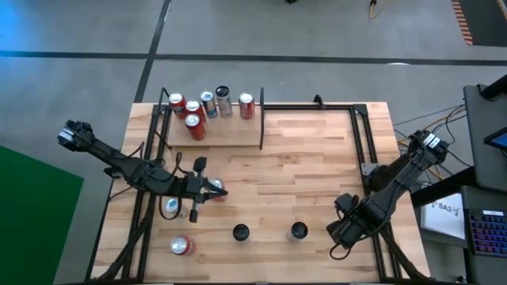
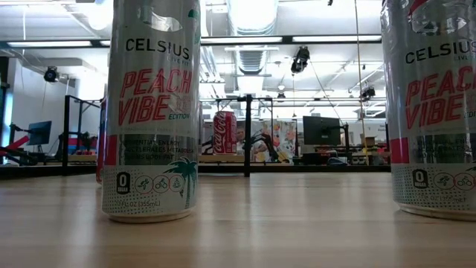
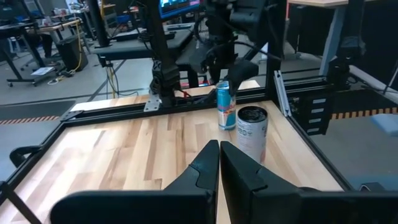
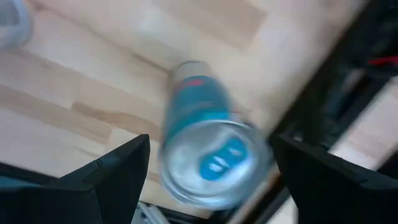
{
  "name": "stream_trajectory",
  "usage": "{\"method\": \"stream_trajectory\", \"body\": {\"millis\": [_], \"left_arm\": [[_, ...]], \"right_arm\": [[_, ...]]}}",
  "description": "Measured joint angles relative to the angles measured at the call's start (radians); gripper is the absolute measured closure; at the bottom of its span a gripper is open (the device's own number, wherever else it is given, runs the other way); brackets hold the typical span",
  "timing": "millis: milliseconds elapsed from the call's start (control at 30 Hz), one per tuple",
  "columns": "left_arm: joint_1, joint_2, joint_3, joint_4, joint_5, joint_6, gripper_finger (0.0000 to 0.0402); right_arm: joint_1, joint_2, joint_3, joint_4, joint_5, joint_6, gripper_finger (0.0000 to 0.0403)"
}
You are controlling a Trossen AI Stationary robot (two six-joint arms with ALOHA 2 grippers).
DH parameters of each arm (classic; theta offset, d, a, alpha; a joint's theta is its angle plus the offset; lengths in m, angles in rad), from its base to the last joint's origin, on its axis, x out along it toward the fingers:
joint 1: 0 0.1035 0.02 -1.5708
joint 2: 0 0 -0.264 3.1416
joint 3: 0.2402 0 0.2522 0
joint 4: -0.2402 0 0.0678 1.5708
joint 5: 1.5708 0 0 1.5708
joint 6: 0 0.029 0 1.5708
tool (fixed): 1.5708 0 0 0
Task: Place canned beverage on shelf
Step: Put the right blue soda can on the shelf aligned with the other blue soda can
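Observation:
A slim blue and silver can (image 4: 205, 106) stands near the table's right edge; it also shows in the left wrist view (image 3: 226, 107). My right gripper (image 4: 210, 144) hangs open above it and points down, one finger on either side of the can's top without touching. In the high view the right gripper (image 1: 346, 228) hides that can. The shelf (image 1: 226, 136) at the far left is a wood board with black rods, and several cans (image 1: 207, 105) stand on it. My left gripper (image 1: 215, 190) is shut over the table's left middle, holding nothing.
Two tall silver cans (image 1: 240, 232) (image 1: 298, 230) stand near the front edge, close to the low camera (image 2: 151, 112) (image 2: 431, 104). A red can (image 1: 181, 245) and a blue-topped can (image 1: 170, 207) stand at the front left. Black frame rails (image 1: 371, 158) line the right side.

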Motion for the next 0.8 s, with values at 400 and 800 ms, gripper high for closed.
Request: {"method": "stream_trajectory", "body": {"millis": [400,800], "left_arm": [[-0.020,0.000,0.000,-0.002,0.000,-0.004,0.0402],[-0.022,-0.001,0.000,-0.002,-0.001,-0.012,0.0402]], "right_arm": [[0.000,0.000,-0.211,0.278,-0.010,-0.006,0.0074],[0.000,0.002,-0.221,0.285,-0.010,0.029,0.0106]]}}
